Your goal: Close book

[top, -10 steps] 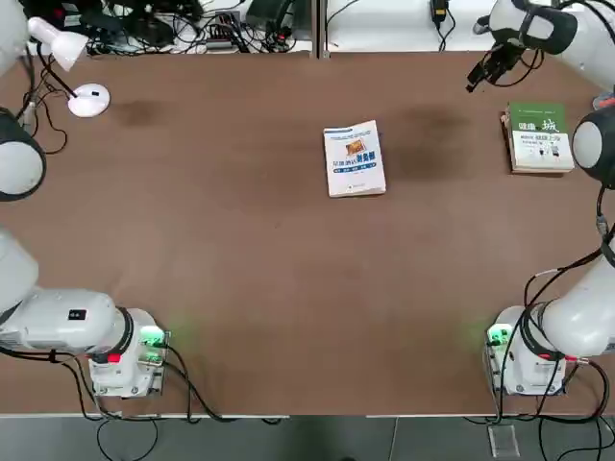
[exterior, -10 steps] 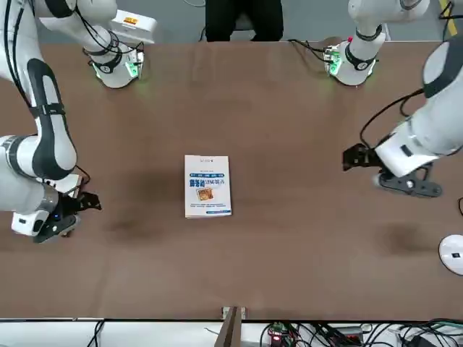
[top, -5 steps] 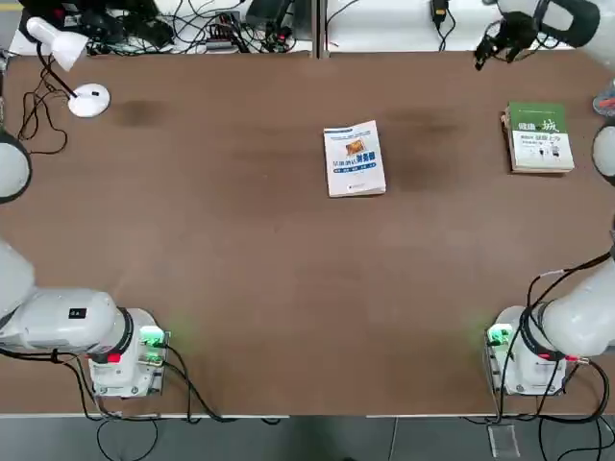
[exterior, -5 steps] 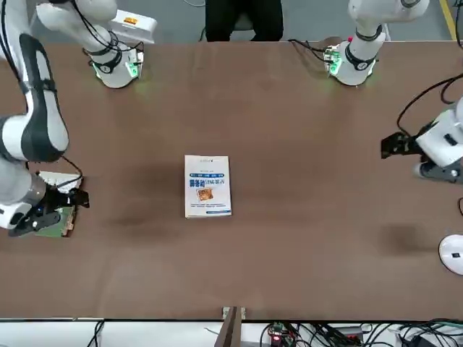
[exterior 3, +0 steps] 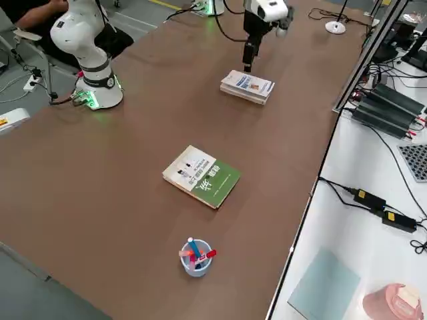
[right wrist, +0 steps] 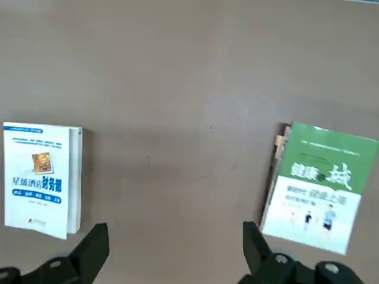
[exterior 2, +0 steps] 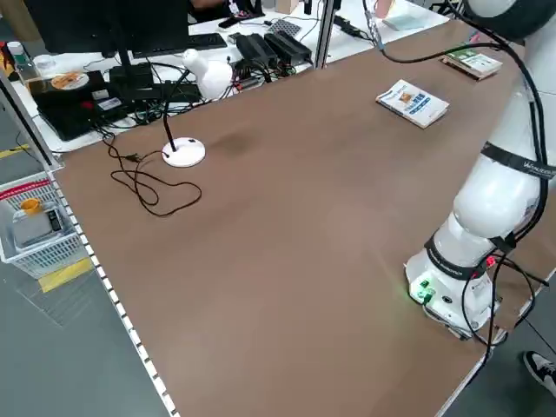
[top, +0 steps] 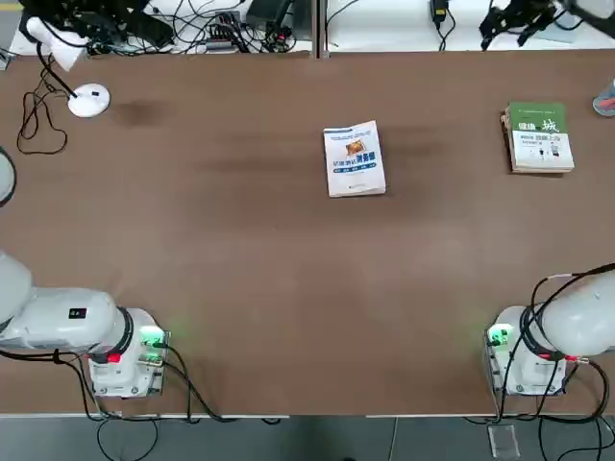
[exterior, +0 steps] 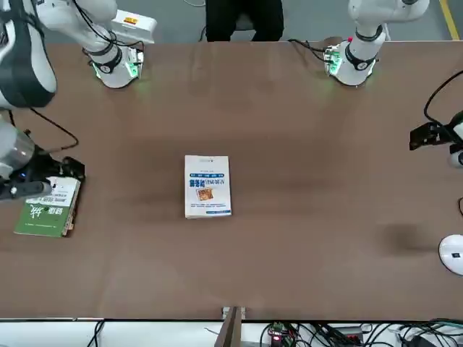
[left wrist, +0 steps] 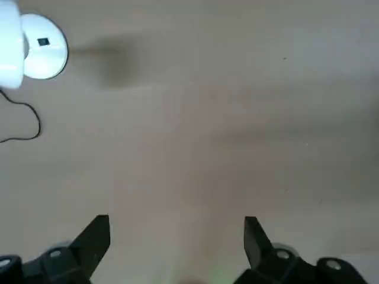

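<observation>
The book [top: 355, 158] lies shut and flat at the middle of the table, white cover with blue lettering and a small orange picture facing up. It also shows as the book [exterior: 207, 186] in the front view and the book [right wrist: 41, 179] in the right wrist view. My right gripper [right wrist: 174, 232] hangs high over the table between the two books, open and holding nothing; the right gripper [top: 509, 19] appears at the far right in the top view. My left gripper [left wrist: 176, 228] is open over bare table on the left side, and shows as the left gripper [exterior: 423, 135] in the front view.
A green-and-white book [top: 539, 137] lies shut near the right edge. A white desk lamp [top: 88, 99] with its cord stands at the far left corner. A cup of pens [exterior 3: 195, 257] sits by the right edge. Cables and equipment crowd the bench beyond the far edge.
Both arms have drawn up and outward from the table. The right gripper has moved off the green-and-white book, which now shows in full. The book has not moved.
</observation>
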